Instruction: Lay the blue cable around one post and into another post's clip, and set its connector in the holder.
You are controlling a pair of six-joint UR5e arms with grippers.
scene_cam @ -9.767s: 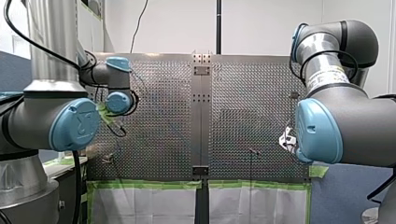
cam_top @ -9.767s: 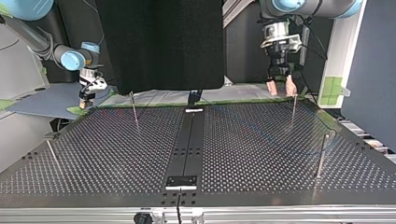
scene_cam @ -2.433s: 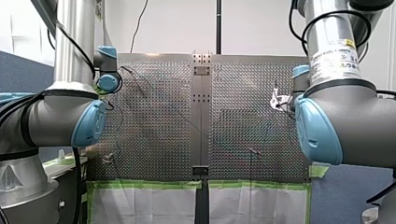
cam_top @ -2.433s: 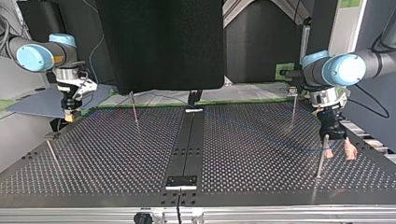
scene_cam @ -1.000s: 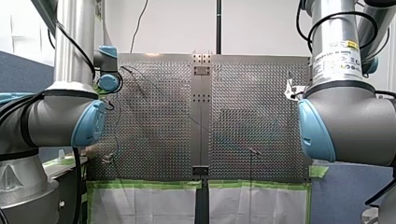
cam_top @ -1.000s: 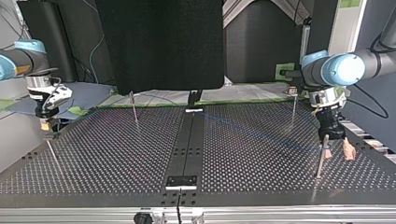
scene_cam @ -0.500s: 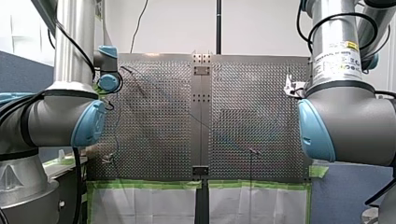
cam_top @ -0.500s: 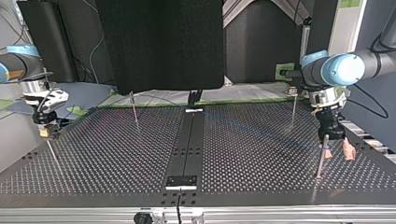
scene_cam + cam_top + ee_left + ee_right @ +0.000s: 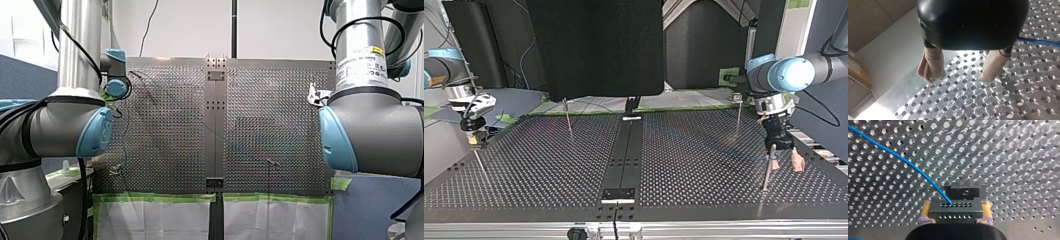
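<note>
In the right wrist view my right gripper (image 9: 955,216) is shut on the grey connector (image 9: 955,209), yellow pads on both its sides. The blue cable (image 9: 905,161) runs out of the connector across the perforated plate. A dark holder (image 9: 964,191) sits just ahead of the connector. In the top view this gripper (image 9: 473,140) hangs low at the plate's left corner. My left gripper (image 9: 785,165) stands open at the right, its beige pads (image 9: 933,63) just above the plate, beside a thin post (image 9: 767,167). The cable (image 9: 704,142) crosses the plate toward that post.
Thin metal posts stand at the top view's back left (image 9: 568,117), back right (image 9: 738,119) and front left (image 9: 480,165). A black centre strip (image 9: 624,160) splits the plate. A black screen (image 9: 594,45) hangs behind. Green tape (image 9: 160,197) edges the plate.
My right gripper has carried the connector forward toward the plate's left corner in the top view. My left arm has stayed still with its fingers apart.
</note>
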